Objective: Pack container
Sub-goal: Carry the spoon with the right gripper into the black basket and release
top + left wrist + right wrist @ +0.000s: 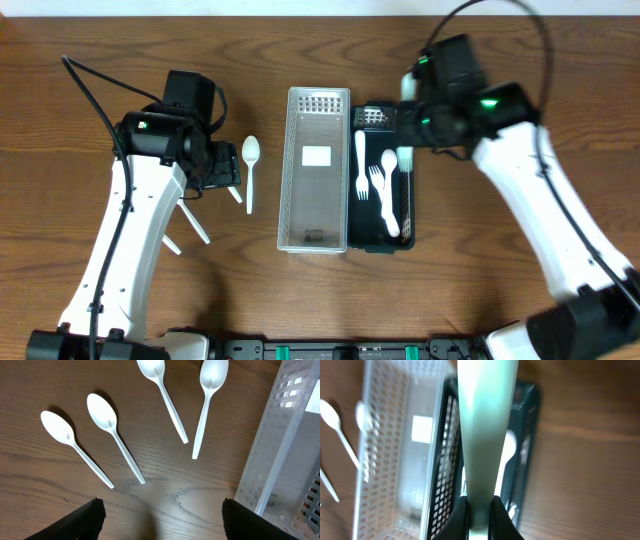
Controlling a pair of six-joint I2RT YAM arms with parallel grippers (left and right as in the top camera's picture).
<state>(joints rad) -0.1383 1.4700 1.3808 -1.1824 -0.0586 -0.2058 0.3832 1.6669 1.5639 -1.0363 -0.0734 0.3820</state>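
Overhead view: the right gripper (412, 128) sits at the upper right of the black tray (366, 243), closed tight on a pale utensil (406, 162). The utensil hangs lengthwise over the tray's right-hand edge, beside the white cutlery (388, 190) already lying inside. From the right wrist camera the fingers (463, 516) pinch it around its middle, but I cannot tell what kind of utensil it is. The clear basket (315, 170) in the middle of the frame looks empty.

The left gripper (162, 516) is spread wide and holds nothing, above four spoons (107, 415) on the table (520, 40).

Risks as I judge them:
- If the utensil is let go this close to the edge, it may catch the rim and tip out onto the table.
- The mid-length grip could let it swing.
- The spoons lie close together, so closing the fingers could catch two or nudge a neighbour.
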